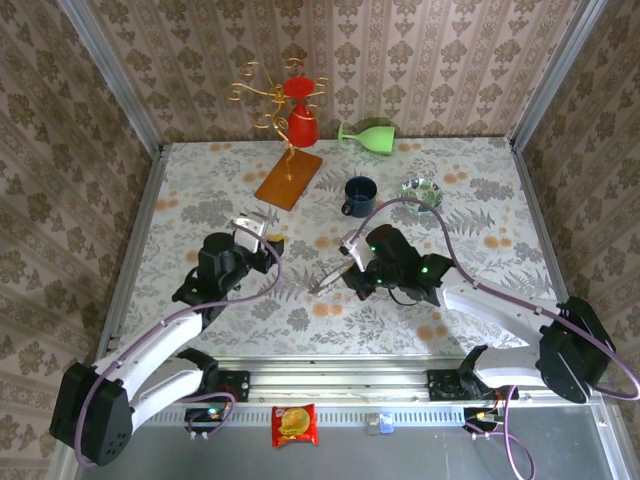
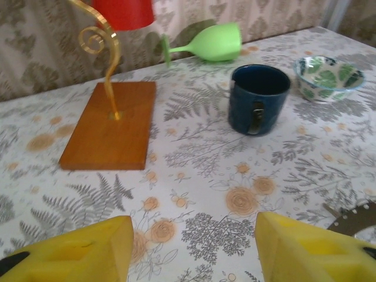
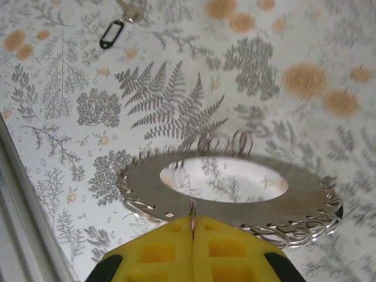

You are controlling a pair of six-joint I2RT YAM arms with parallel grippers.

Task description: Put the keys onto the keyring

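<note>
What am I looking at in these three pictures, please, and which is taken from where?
These are two robot arms bolted at the near edge of a table. One picture looks down from above and behind them; the other two come from a camera on each wrist, so the yellow blocks there are that arm's own fingers. The left end effector is open and empty. The right end effector is shut on the rim of the keyring, a flat grey ring. On the table stand a blue mug, a patterned bowl and a gold stand; a green glass lies on its side and a key lies loose.
</note>
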